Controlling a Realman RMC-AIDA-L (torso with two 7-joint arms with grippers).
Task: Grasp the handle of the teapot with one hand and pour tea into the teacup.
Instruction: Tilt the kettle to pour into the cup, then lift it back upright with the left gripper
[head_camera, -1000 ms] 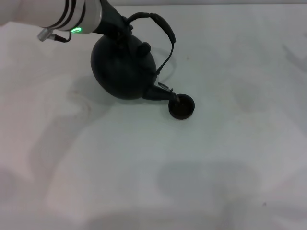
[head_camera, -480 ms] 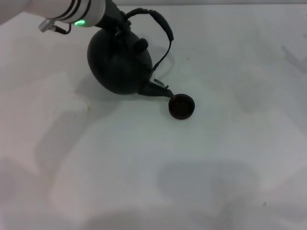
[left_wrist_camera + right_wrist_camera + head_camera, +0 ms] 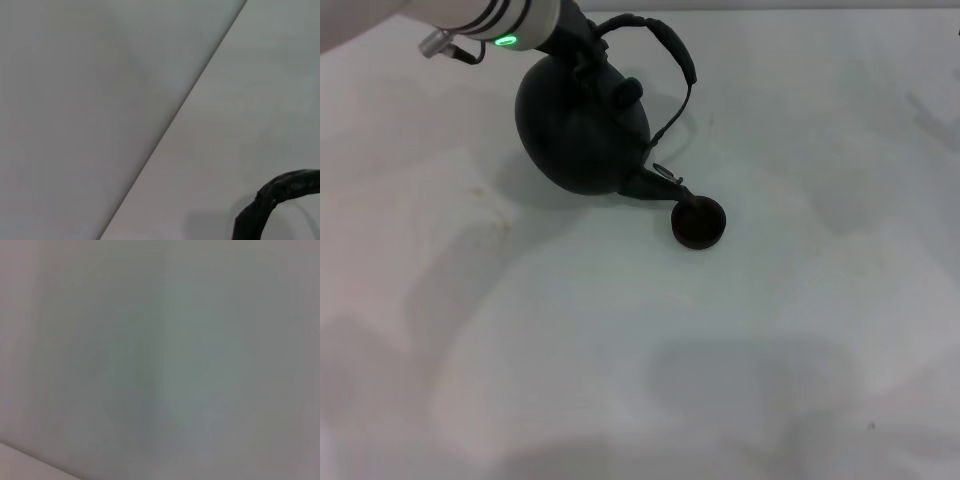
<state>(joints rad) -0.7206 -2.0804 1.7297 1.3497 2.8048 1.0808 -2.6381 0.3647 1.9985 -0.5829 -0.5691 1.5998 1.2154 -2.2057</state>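
Observation:
The round matte-black teapot [image 3: 582, 135] hangs tilted left of centre over the back of the white table, its short spout [image 3: 662, 187] pointing down at the rim of the small black teacup [image 3: 699, 224]. My left gripper [image 3: 582, 48] comes in from the top left and is shut on the near end of the arched black handle [image 3: 672, 52], just above the lid knob. A piece of the handle also shows in the left wrist view [image 3: 282, 192]. The right gripper is out of view, and its wrist view shows only a pale blank surface.
The white table [image 3: 740, 360] stretches wide around the teacup, with faint shadows near the front. The left arm's white forearm with a green light [image 3: 505, 40] crosses the top left corner. The table's far edge runs along the top.
The teapot first drew back to the left, its spout staying at the teacup's rim. It has now swung right again, and the spout tip is still at the teacup's rim. The teacup has not moved.

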